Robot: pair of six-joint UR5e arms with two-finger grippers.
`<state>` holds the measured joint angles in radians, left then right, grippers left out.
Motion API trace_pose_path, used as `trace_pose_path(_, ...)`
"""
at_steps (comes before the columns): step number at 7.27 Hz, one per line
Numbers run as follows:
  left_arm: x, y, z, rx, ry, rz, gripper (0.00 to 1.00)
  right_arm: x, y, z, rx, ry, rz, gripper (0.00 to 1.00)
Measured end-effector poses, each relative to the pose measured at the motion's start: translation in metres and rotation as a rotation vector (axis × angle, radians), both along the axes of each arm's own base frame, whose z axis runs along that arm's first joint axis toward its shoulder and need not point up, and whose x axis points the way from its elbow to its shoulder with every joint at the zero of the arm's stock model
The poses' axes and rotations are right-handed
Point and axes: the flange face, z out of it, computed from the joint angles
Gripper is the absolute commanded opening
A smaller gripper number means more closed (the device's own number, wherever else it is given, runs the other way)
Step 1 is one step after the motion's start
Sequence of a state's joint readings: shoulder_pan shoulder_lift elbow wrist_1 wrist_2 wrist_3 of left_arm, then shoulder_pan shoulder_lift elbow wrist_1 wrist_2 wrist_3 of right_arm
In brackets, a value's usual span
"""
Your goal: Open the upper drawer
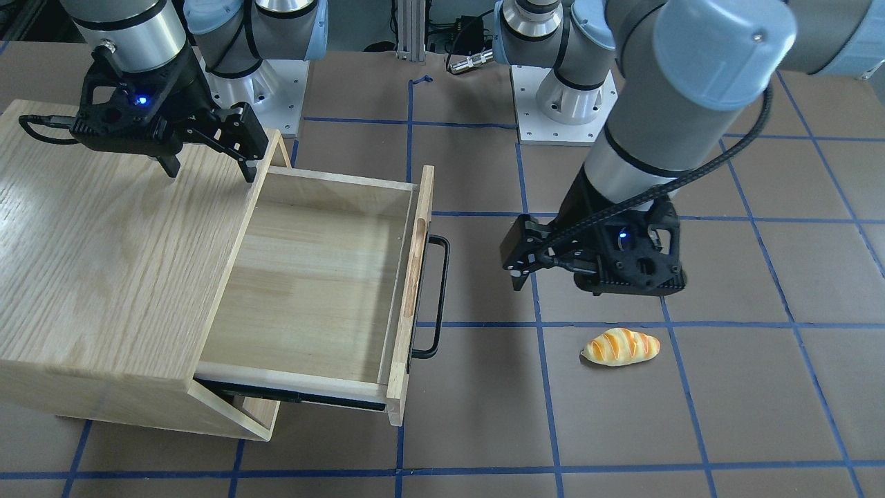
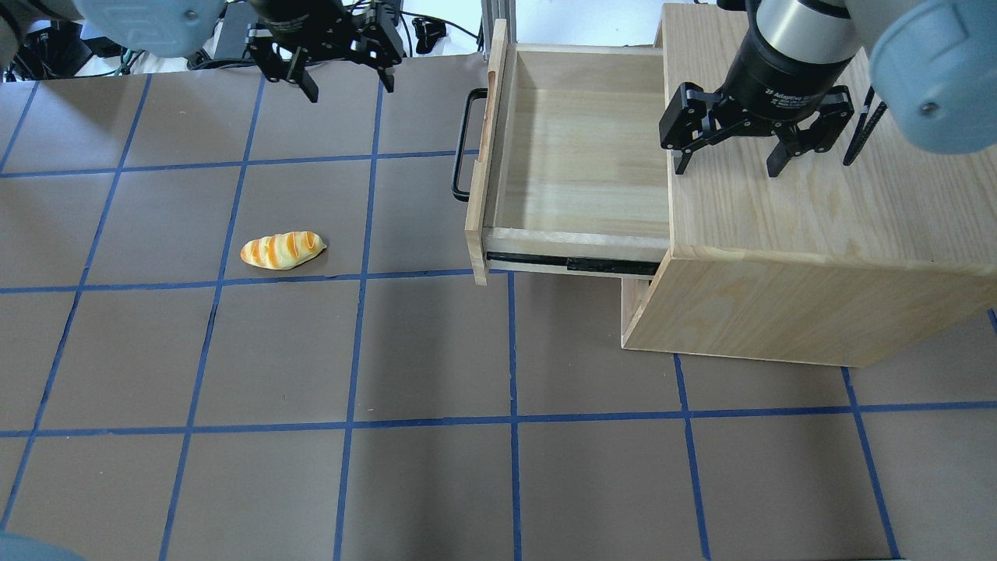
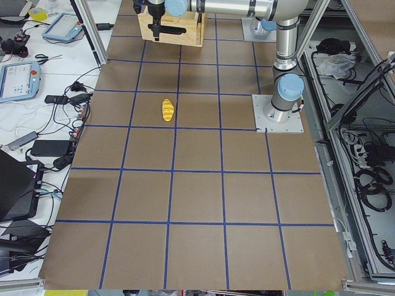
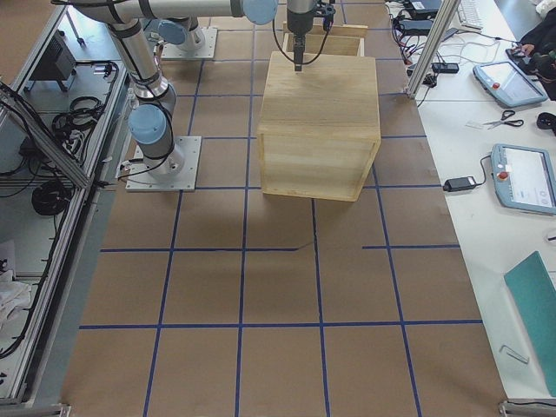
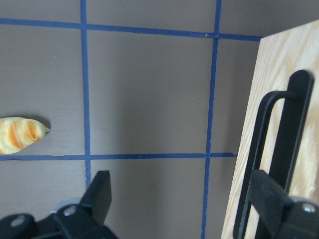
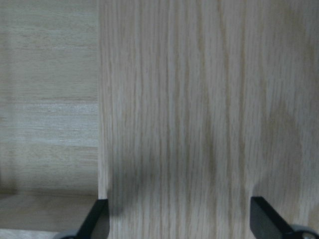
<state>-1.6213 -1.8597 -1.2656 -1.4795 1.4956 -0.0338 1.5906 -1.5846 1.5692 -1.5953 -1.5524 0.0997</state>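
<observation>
Upper drawer (image 2: 580, 167) pulled well out, upper centre | left gripper (image 2: 350, 87) spread, clear of handle (image 2: 461, 144) | right gripper (image 2: 726, 167) spread over cabinet (image 2: 818, 210) top | judged: retreat to be made without nudging handle

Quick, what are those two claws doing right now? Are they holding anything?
Left gripper: open, holding nothing.
Right gripper: open, holding nothing, over the cabinet.

Upper drawer (image 1: 311, 277): shallow light-wood box w/ long black bar handle (image 1: 437, 297) over oblong recess, pulled well out of casing, level, interior bare.
</observation>
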Motion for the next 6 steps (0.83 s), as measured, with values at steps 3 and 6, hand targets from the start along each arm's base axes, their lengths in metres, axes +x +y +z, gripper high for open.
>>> trace_pose_path(3,0.039,0.024,0.008,0.015,-0.051,-0.013,1.00,0.000,0.000,0.000,0.000,-0.001,-0.001,1.00)
trace_pose_path(6,0.047,0.072,0.001,0.062,-0.075,-0.006,1.00,0.000,0.000,0.000,0.000,0.000,0.000,1.00)
